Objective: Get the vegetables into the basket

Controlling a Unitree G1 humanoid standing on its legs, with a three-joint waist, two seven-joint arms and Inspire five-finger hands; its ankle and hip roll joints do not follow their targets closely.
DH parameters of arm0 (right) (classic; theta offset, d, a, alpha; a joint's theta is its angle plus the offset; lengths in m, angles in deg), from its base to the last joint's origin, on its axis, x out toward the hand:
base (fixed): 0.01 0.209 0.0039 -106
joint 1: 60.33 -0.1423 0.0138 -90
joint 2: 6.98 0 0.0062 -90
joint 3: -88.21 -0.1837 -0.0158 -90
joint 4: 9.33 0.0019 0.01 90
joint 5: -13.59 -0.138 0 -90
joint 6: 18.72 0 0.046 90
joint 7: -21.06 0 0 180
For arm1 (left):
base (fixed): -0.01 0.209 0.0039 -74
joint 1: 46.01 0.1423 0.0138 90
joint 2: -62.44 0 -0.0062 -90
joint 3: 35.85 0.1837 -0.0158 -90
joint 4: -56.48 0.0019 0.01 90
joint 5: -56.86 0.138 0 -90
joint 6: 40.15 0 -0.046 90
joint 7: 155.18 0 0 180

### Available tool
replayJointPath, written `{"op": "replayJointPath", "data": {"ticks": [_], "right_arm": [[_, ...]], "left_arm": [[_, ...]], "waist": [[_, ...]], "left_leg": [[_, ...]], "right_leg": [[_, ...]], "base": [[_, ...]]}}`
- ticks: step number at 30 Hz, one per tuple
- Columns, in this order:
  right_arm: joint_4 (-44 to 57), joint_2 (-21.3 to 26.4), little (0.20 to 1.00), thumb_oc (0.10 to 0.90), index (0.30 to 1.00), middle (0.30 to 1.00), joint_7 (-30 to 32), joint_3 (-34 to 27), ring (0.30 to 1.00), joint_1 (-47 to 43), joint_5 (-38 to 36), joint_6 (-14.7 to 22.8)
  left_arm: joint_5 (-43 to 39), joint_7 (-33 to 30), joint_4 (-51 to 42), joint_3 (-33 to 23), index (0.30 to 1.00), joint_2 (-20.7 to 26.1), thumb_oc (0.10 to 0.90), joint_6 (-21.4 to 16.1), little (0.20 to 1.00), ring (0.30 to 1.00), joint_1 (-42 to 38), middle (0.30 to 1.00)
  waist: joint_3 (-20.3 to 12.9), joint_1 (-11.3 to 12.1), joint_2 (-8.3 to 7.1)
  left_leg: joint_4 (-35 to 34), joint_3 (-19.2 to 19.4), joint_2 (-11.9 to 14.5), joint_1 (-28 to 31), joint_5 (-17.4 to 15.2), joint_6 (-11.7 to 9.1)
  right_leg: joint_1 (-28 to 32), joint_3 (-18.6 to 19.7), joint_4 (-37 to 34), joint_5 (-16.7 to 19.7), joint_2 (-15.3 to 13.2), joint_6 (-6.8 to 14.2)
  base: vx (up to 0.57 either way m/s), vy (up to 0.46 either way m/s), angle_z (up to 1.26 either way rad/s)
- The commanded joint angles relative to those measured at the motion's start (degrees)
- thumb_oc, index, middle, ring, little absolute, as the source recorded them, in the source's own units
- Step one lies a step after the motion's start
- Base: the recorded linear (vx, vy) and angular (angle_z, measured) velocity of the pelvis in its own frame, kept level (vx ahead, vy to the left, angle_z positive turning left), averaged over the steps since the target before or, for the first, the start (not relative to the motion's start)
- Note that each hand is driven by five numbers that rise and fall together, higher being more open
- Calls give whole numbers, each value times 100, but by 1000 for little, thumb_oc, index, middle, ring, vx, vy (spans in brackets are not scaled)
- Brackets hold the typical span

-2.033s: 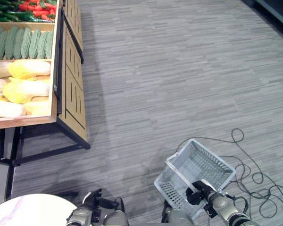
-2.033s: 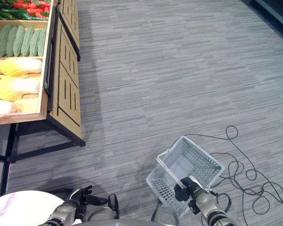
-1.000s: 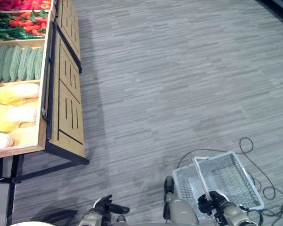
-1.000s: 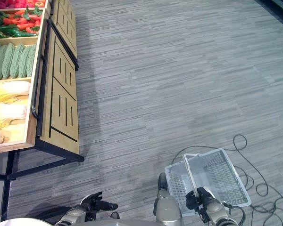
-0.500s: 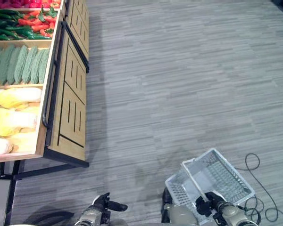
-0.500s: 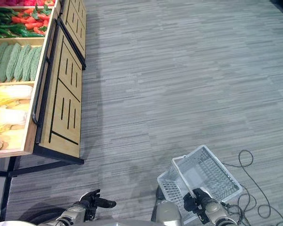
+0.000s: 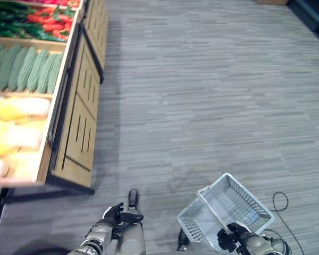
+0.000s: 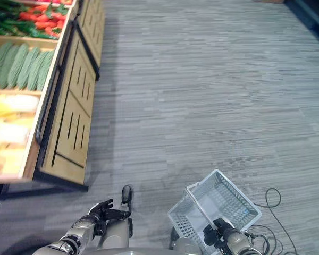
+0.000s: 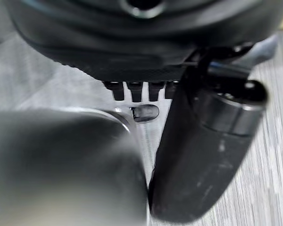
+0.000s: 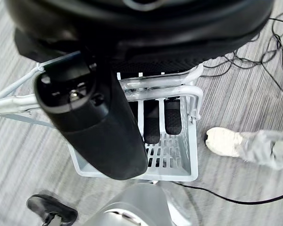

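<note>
The right hand (image 7: 235, 237) sat low at the lower right of the frame, fingers curled round the handle (image 10: 155, 92) of the white basket (image 7: 250, 212), which hung empty just beyond it over the grey floor (image 7: 202, 95). The left hand (image 7: 114, 217), at bottom centre, held nothing, fingers loosely spread, well apart from the vegetables (image 7: 26, 69) up in the wooden stand (image 7: 77, 117) at upper left. Compared with half a second earlier the whole view had swung, and the basket sat slightly further left in frame.

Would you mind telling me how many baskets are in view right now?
1. The white basket hangs by its handle from the right hand, low at the robot's right side, above the floor, apart from the vegetable stand.
</note>
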Motion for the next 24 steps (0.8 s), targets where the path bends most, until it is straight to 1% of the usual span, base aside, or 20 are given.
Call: {"op": "replayJointPath", "data": {"ticks": [1, 3, 4, 5, 6, 7, 9, 11, 12, 13, 14, 15, 17, 19, 21, 22, 23, 24], "right_arm": [[426, 8, 300, 400, 300, 300, -117, -75, 300, -45, -29, 188], [339, -63, 300, 400, 300, 300, -104, -107, 300, -79, -45, 165], [271, -130, 300, 400, 300, 300, -125, -161, 300, -88, -43, 136], [270, -133, 300, 400, 300, 300, -125, -161, 300, -88, -43, 136], [226, -165, 300, 400, 300, 300, -131, -168, 300, -126, -38, 132], [203, -191, 300, 400, 300, 300, -123, -150, 300, -153, -9, 134], [179, -217, 300, 400, 300, 300, -140, -169, 300, -174, 14, 120], [152, -234, 300, 400, 300, 300, -121, -260, 300, -180, -60, 104], [141, -242, 300, 400, 300, 300, -122, -277, 300, -186, -56, 105], [148, -245, 300, 400, 300, 300, -145, -314, 300, -190, -50, 89], [153, -241, 300, 400, 300, 300, -158, -327, 300, -173, -32, 85], [130, -234, 300, 400, 300, 300, -172, -352, 300, -152, -15, 74], [114, -225, 300, 400, 300, 300, -163, -427, 300, -105, -60, 69], [79, -226, 300, 400, 300, 300, -170, -479, 300, -53, -106, 54], [38, -233, 300, 400, 300, 300, -174, -467, 300, -34, -111, 47], [14, -232, 300, 400, 300, 300, -163, -451, 300, -33, -115, 49], [-40, -244, 300, 400, 300, 300, -133, -444, 300, -18, -128, 47], [-63, -273, 300, 400, 300, 300, -128, -444, 300, 1, -148, 51]], "left_arm": [[234, -137, 213, 27, 1000, 233, 900, 52, 1000, 1000, 317, 1000], [248, -141, 219, 26, 1000, 252, 900, 52, 1000, 1000, 316, 1000], [305, -115, 222, 31, 1000, 274, 900, 63, 1000, 1000, 317, 1000], [305, -115, 222, 31, 1000, 276, 900, 63, 1000, 1000, 317, 1000], [338, -115, 214, 32, 1000, 292, 900, 62, 1000, 1000, 306, 1000], [339, -111, 208, 32, 1000, 318, 900, 77, 1000, 1000, 297, 1000], [321, -106, 164, 29, 1000, 343, 900, 66, 1000, 1000, 268, 1000], [312, -90, 101, 48, 1000, 368, 900, 69, 1000, 1000, 235, 1000], [312, -76, 98, 53, 1000, 375, 900, 81, 1000, 1000, 222, 1000], [294, -53, 84, 47, 1000, 386, 900, 93, 1000, 1000, 188, 1000], [270, -35, 75, 42, 1000, 394, 900, 115, 1000, 1000, 181, 1000], [290, -24, 62, 56, 1000, 387, 900, 120, 1000, 1000, 163, 1000], [312, -1, 72, 81, 1000, 403, 900, 133, 1000, 1000, 144, 1000], [310, 11, 91, 83, 1000, 404, 900, 137, 1000, 1000, 132, 1000], [331, 2, 128, 105, 1000, 401, 900, 142, 1000, 1000, 116, 1000], [350, -1, 140, 118, 1000, 406, 900, 134, 1000, 1000, 111, 1000], [377, -14, 174, 129, 1000, 395, 900, 127, 1000, 1000, 96, 1000], [410, -13, 196, 130, 1000, 386, 900, 111, 1000, 1000, 96, 1000]], "waist": [[43, 109, -169], [-13, 138, -252], [-93, 129, -322], [-97, 136, -330], [-129, 132, -371], [-152, 146, -402], [-194, 134, -447], [-201, 125, -470], [-198, 111, -471], [-151, 95, -414], [-94, 68, -357], [-35, 43, -303], [25, -35, -213], [60, -139, -206], [102, -219, -215], [102, -249, -261], [108, -336, -332], [111, -408, -356]], "left_leg": [[-50, -17, 104, -197, 265, -488], [53, 185, -36, -107, 154, -334], [146, 375, -171, -28, -38, -175], [152, 386, -176, -29, -46, -171], [217, 478, -245, -9, -141, -80], [215, 550, -300, 20, -201, -20], [147, 698, -415, 137, -306, 66], [64, 781, -554, 298, -449, 182], [44, 794, -599, 378, -531, 235], [27, 822, -690, 612, -712, 359], [12, 825, -699, 772, -803, 404], [14, 884, -701, 893, -873, 448], [-42, 835, -698, 1129, -981, 483], [-105, 762, -720, 1310, -1047, 429], [-151, 645, -722, 1429, -1084, 355], [-151, 594, -756, 1462, -1122, 319], [-151, 509, -803, 1527, -1189, 253], [-151, 411, -806, 1607, -1266, 199]], "right_leg": [[489, 107, 57, -195, 168, 113], [534, 167, 270, -237, -12, 189], [455, 202, 557, -216, -138, 269], [447, 210, 568, -224, -149, 274], [369, 223, 758, -88, -205, 346], [241, 257, 933, 5, -241, 400], [67, 200, 1201, 289, -331, 543], [-168, 195, 1686, 703, -423, 673], [-291, 179, 1956, 914, -471, 745], [-553, -5, 2627, 1449, -599, 822], [-742, -164, 2988, 1670, -678, 834], [-806, -397, 3301, 1838, -789, 834], [-1078, -652, 3620, 1933, -982, 834], [-1352, -779, 3312, 1815, -1108, 800], [-1580, -798, 2807, 1600, -1069, 731], [-1658, -766, 2405, 1521, -1059, 699], [-1801, -644, 1672, 1427, -994, 651], [-1847, -555, 1149, 1454, -911, 654]], "base": [[242, 171, -40], [291, 234, -21], [256, 212, -11], [232, 196, -16], [108, 94, -21], [165, 154, -28], [166, 166, -25], [148, 176, -21], [192, 258, -26], [190, 241, -25], [218, 274, -19], [177, 179, -12], [226, 133, 10], [266, 34, 25], [243, -46, 26], [259, -113, 29], [301, -139, 32], [319, -136, 40]]}}
